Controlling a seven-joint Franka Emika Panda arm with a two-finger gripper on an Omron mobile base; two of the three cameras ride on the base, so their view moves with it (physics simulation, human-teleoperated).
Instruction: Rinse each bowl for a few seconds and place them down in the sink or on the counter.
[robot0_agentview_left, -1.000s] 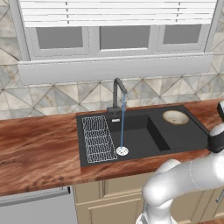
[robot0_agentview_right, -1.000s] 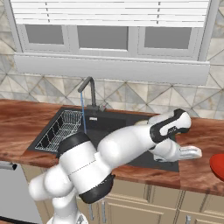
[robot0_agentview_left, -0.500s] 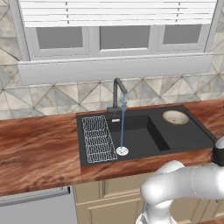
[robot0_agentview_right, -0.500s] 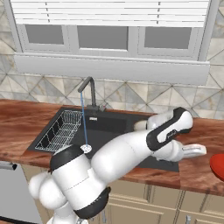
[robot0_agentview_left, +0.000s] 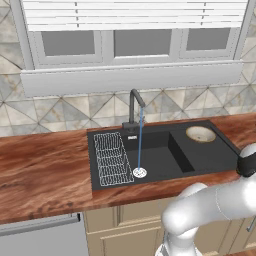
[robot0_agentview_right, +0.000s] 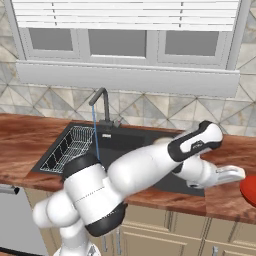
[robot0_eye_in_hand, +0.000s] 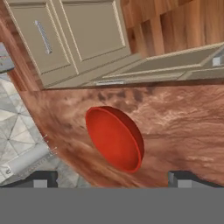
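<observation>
Jaws wide apart, empty, over red bowl (robot0_eye_in_hand: 114, 139) on counter (robot0_eye_in_hand: 175, 118); cream bowl (robot0_agentview_left: 200, 133) in sink (robot0_agentview_left: 155, 159).

Glossy white rounded arm (robot0_agentview_right: 135, 172) with dark joint bands and base collar.

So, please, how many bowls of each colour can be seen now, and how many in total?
Red bowl: 1, on the counter, in front of the open gripper
Beige bowl: 1, in the right part of the sink
Total: 2 bowls
</observation>
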